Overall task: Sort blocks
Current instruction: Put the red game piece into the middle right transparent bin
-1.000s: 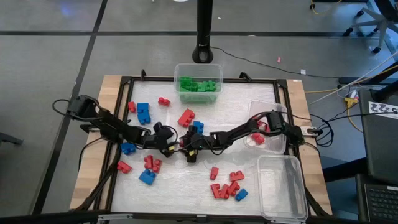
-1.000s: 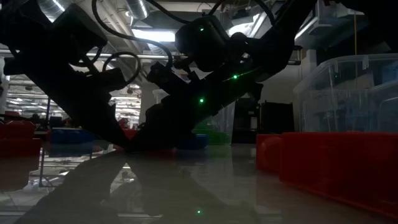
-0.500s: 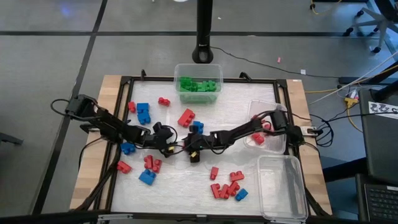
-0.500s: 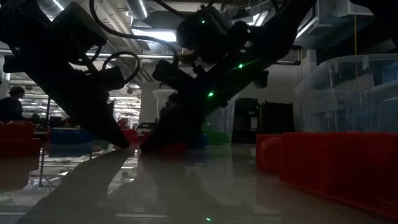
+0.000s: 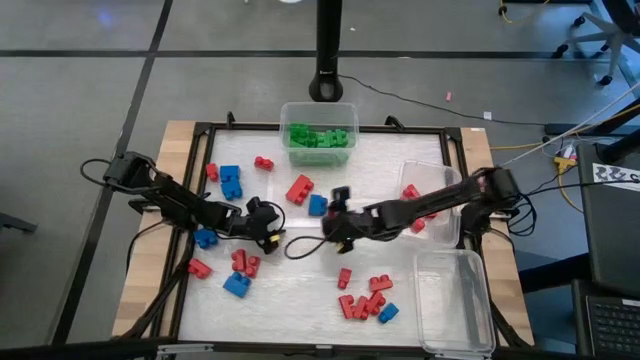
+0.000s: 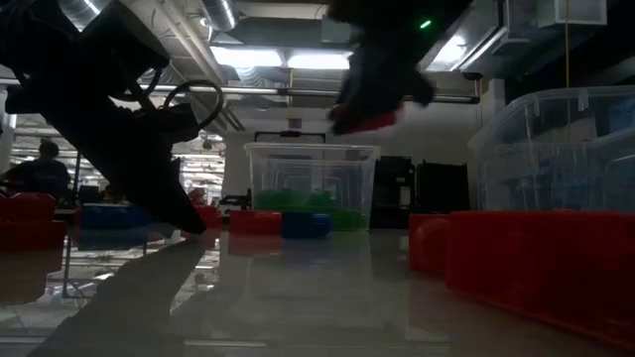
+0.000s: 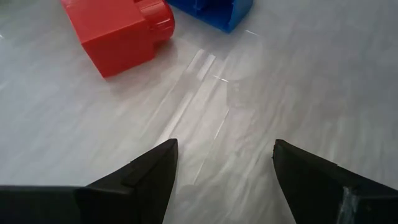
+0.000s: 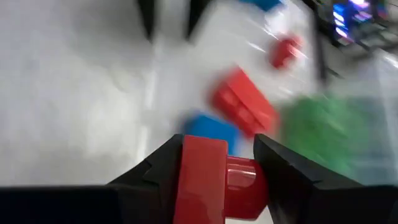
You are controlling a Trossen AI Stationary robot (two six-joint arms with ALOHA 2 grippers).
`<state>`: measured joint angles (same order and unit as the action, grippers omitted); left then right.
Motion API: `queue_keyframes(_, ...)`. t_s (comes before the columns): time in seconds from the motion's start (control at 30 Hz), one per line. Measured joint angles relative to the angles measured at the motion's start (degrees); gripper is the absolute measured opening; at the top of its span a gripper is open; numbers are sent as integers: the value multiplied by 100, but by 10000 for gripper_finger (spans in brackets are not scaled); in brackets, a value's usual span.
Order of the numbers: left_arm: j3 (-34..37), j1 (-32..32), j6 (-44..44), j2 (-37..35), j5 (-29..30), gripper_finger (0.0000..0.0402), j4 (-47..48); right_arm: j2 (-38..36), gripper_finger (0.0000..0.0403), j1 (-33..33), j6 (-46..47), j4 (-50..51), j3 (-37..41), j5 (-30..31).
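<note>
Grey concrete floor surrounds the white-topped table (image 5: 300, 290) in the high view. At its far edge stands a clear plastic tub holding green bricks (image 5: 319, 138), the landmark here. Small red and blue studded plastic bricks (image 5: 238, 262) lie scattered nearer than the tub, most to its left and right. The left pincer (image 5: 276, 236) rests low, nearer than the tub and slightly left, jaws wide and empty. The right pincer (image 5: 331, 215) hangs just nearer than the tub.

Low view: the green-brick tub (image 6: 311, 188) sits far back; the right pincer (image 6: 369, 104) is raised above it, gripping a red brick (image 6: 363, 122).

Left wrist view: wide fingers (image 7: 146, 177) over bare table, a red brick (image 7: 118, 34) beyond.

Right wrist view: the right pincer (image 8: 217, 177) clamps a red studded brick (image 8: 214, 183).
</note>
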<state>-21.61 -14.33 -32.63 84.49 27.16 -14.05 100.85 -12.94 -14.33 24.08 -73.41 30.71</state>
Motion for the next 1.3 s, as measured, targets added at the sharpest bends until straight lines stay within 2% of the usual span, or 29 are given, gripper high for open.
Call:
queue_keyframes(0.13, 0, 0, -22, 0, 2, 251, -8, -691, 171, -92, 535, 1424, 0, 786)
queue_keyframes(0.27, 0, 0, -36, 0, 0, 251, -11, -1371, 171, -100, 1563, 3096, 10, 1545)
queue_keyframes(0.4, 0, 0, -29, 0, 2, 251, -10, -1957, 181, -97, 2974, 4672, 236, 1888)
queue_keyframes(0.53, -2, 0, -34, 0, 2, 251, -30, -2454, 184, -97, 4421, 5768, 711, 1881)
queue_keyframes(0.67, -2, 0, -33, -2, 2, 251, -96, -2758, 187, -89, 5417, 6045, 1309, 1589)
queue_keyframes(0.77, -4, 0, 1, -2, 2, 251, -216, -2755, 202, -90, 5444, 5975, 1628, 1249)
queue_keyframes(0.93, -4, 74, 3, -4, 4, 251, -209, -2710, 260, -88, 5488, 6022, 1725, 771)
queue_keyframes(1.07, -4, 184, 4, -4, 7, 251, -213, -2738, 304, -90, 5450, 6278, 1504, 789)
queue_keyframes(1.2, -6, 344, 5, -4, 8, 251, -564, -2742, 334, -93, 5113, 6279, 1125, 1170)
queue_keyframes(1.3, -11, 531, 5, -4, 10, 251, -1052, -2747, 344, -93, 4685, 5854, 944, 1568)
